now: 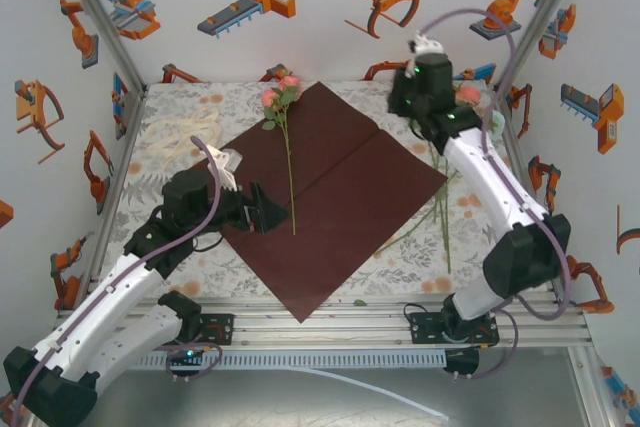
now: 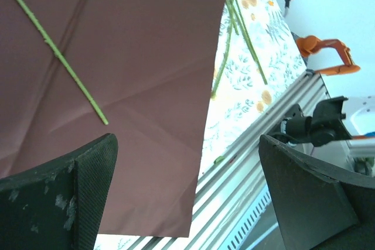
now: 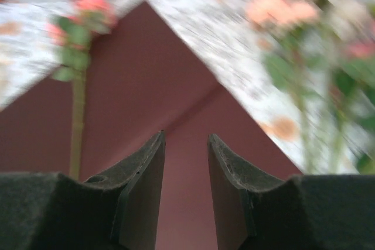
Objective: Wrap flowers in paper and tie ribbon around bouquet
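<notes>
Right tool [image 3: 186,137], parted and empty over the paper [image 3: 152,68], could crush the upper-right flowers [image 3: 281,11] if it grabs them too high.

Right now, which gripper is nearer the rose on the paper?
Left. The left gripper sits by the rose at its stem end; the right gripper is across the paper, at its far-right edge.
</notes>
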You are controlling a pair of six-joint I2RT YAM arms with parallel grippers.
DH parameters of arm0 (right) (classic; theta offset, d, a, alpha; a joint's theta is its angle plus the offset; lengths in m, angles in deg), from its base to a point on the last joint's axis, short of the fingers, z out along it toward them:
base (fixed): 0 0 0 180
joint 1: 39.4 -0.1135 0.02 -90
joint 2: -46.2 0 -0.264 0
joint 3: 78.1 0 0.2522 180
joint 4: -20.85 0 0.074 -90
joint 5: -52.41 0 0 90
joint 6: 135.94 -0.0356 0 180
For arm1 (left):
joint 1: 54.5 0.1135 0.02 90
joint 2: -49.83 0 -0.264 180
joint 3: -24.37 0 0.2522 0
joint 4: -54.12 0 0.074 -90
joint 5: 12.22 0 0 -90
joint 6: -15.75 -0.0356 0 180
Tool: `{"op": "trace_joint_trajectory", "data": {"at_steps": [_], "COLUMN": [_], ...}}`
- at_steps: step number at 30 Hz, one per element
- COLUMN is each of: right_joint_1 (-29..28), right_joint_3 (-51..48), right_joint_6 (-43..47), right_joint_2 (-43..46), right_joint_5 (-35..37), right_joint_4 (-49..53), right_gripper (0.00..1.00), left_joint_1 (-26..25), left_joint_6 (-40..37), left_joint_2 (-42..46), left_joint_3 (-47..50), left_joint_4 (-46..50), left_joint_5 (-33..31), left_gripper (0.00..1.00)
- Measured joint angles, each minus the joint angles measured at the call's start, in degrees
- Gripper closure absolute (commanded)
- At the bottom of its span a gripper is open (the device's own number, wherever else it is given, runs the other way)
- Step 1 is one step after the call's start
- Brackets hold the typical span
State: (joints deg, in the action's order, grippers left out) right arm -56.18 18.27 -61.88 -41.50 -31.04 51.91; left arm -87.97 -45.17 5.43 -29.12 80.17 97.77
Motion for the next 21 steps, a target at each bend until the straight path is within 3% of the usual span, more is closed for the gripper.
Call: {"op": "trace_joint_trajectory", "data": {"at_steps": [5,9,13,21], "right_joint_1": [14.32,21.33,24.33,25.09], "right_joint_3": [-15.23,-20.13,-20.09,-17.11], "right_joint_6": [-4.07,-7.37,-9.81,-11.21], "right_joint_2": [2.78,1.18,-4.59,-15.96], "right_joint_5": [1.03,-0.07,-2.60,-4.42], "right_joint_4": [1.55,2.58,1.16,0.33], "right_gripper": [0.63,0.64,0.65,0.66], "left_joint_1": [-0.35,-0.37,-0.70,-1.01], "left_joint_6": [-0.22,-0.70,-1.53,-2.86], "left_joint_2": [-0.04,-0.42,-1.36,-1.49], "left_joint_3": [0.00,0.00,0.00,0.00], "left_joint_4": [-0.70,-1.03,-1.11,-1.03], "left_joint_5": [0.74,1.11,1.97,1.70], "left_gripper": [0.03,0.03,0.03,0.03]}}
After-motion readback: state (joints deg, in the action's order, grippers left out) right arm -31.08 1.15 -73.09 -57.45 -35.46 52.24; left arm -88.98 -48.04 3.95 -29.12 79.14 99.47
